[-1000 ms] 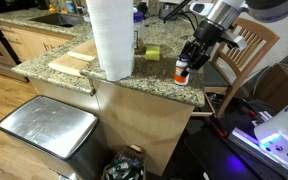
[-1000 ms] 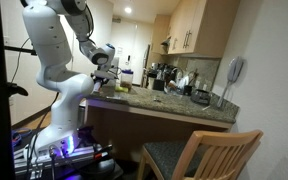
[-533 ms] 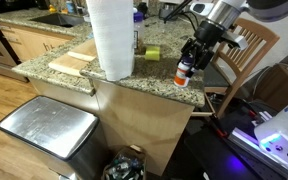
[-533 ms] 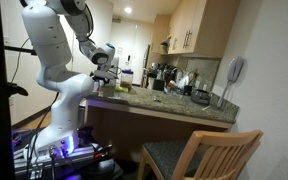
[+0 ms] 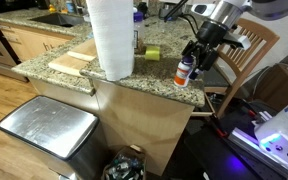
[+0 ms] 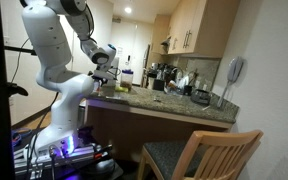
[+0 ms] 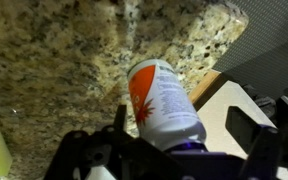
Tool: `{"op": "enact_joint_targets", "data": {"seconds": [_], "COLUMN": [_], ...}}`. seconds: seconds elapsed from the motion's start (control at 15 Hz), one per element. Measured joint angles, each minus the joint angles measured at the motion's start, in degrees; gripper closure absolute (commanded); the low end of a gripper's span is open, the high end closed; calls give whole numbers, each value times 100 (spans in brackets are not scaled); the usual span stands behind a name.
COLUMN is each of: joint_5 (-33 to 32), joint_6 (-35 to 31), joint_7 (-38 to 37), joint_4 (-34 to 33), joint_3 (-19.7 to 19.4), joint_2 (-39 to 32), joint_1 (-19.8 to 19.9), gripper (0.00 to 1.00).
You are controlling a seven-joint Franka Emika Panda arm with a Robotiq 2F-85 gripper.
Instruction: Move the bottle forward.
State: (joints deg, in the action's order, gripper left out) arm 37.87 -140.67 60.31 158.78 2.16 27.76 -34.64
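The bottle [image 5: 185, 71], small with a white and orange-red label, stands on the granite counter [image 5: 134, 78] close to its corner edge. My gripper [image 5: 194, 55] is just above and around its top, jaws open. In the wrist view the bottle [image 7: 162, 98] sits between the two black fingers, with a clear gap to the finger [image 7: 246, 126] on the right and the other finger [image 7: 118, 118] close beside it. In an exterior view the gripper [image 6: 104, 76] hangs over the counter's near end; the bottle shows small and partly hidden under it.
A tall white paper towel roll [image 5: 111, 38] stands mid-counter with a small yellow-green block [image 5: 152, 52] behind it and a wooden board [image 5: 72, 62] beside it. A wooden chair [image 5: 249, 60] is beyond the counter edge, a steel bin [image 5: 46, 128] below.
The jaws have spread apart and let go of the bottle. The bottle stays upright in nearly the same spot near the counter's corner.
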Motion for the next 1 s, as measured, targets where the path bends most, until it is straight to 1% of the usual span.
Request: {"op": "enact_joint_targets", "data": {"seconds": [0.2, 0.33, 0.53, 0.8, 0.87, 1.0], "joint_5": [-56, -254, -319, 424, 601, 801], "joint_6": [-230, -512, -738, -736, -742, -856], "joint_7": [-5, -66, -38, 691, 884, 1105], "joint_4": [0, 1, 1, 1, 1, 1], "joint_3": [63, 134, 129, -214, -265, -268], "joint_2": [18, 17, 17, 32, 37, 36], "joint_1": [61, 130, 110, -338, -407, -419], "gripper": [0, 0, 0, 0, 0, 0]}}
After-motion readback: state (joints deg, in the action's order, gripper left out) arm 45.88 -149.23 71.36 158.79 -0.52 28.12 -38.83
